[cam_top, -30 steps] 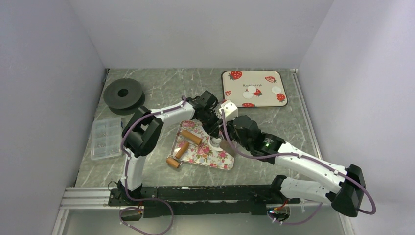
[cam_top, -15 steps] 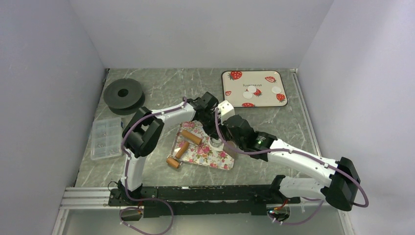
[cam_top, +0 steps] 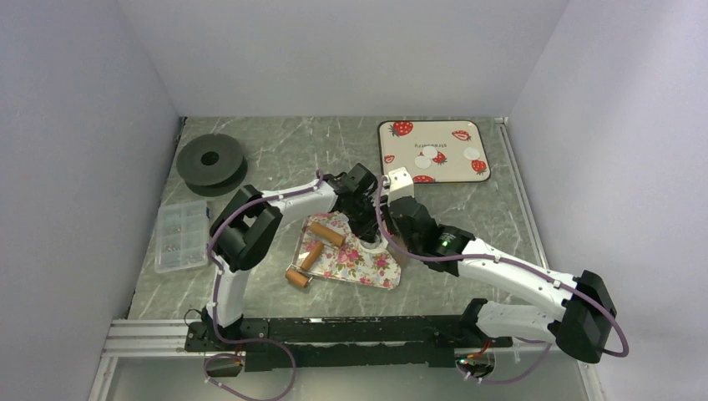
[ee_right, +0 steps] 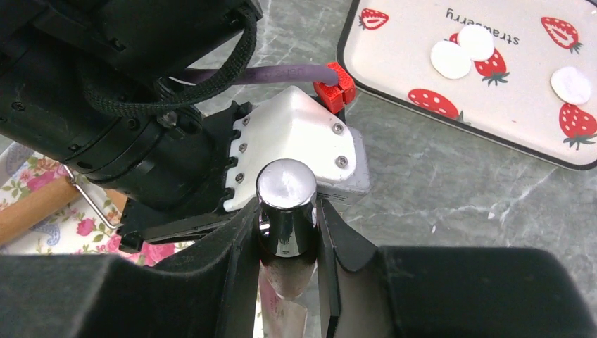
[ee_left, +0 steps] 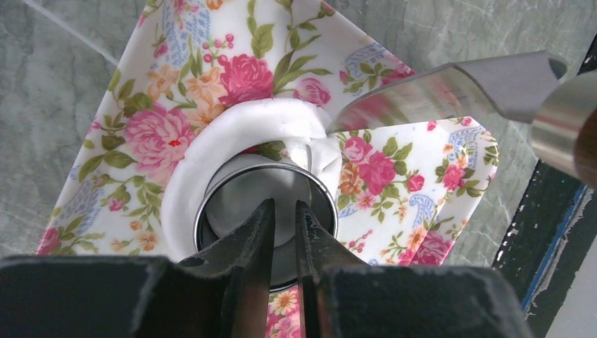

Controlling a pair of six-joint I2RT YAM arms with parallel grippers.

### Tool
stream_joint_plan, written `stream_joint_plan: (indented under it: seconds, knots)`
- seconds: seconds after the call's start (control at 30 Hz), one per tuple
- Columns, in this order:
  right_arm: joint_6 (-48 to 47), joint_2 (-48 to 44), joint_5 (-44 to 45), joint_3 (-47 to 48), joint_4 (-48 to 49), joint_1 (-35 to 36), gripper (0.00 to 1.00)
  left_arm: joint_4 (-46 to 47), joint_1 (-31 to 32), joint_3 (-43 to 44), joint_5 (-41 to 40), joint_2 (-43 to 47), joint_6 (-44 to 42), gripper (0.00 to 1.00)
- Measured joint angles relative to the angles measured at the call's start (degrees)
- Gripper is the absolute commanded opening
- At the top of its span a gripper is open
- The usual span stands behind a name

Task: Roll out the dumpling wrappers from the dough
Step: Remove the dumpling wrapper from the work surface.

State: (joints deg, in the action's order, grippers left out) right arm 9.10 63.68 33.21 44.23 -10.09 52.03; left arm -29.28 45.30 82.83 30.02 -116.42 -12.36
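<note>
1. The left hand (ee_left: 283, 208) is nearly closed and empty over the metal ring cutter (ee_left: 246, 189), which stands pressed into the white dough (ee_left: 197, 169) on the floral board (ee_left: 232, 70).
2. The right hand (ee_right: 286, 211) clamps the shiny handle of a scraper (ee_left: 450, 84). Its blade tip touches the dough's edge.
3. Three dumpling wrappers (ee_right: 450, 60) lie on the strawberry tray (ee_right: 521, 105), well apart from the board on the marbled surface (cam_top: 284, 150).

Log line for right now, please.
left gripper: jaws nearly shut and empty over ring cutter, pressed into dough on floral mat | right gripper: jaws shut on spatula, blade at dough edge | tray: three wrappers
</note>
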Motion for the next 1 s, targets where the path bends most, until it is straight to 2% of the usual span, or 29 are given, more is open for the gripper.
stream_joint_plan:
  seconds: [0.13,0.43,1.0]
  knots:
    - [0.90,-0.52,0.44,-0.46,0.04,-0.26,0.00,0.13,0.22,0.07,-0.57,0.00,-0.55,0.27]
    - [2.38,-0.52,-0.15,-0.48,0.70,-1.33,0.00,-0.79,0.17,1.25,-2.10,0.00,-0.66,0.29]
    - [7.02,-4.87,-13.33,-0.50,1.40,-10.91,0.00,-5.40,-0.55,6.75,-2.93,0.00,-2.27,0.48]
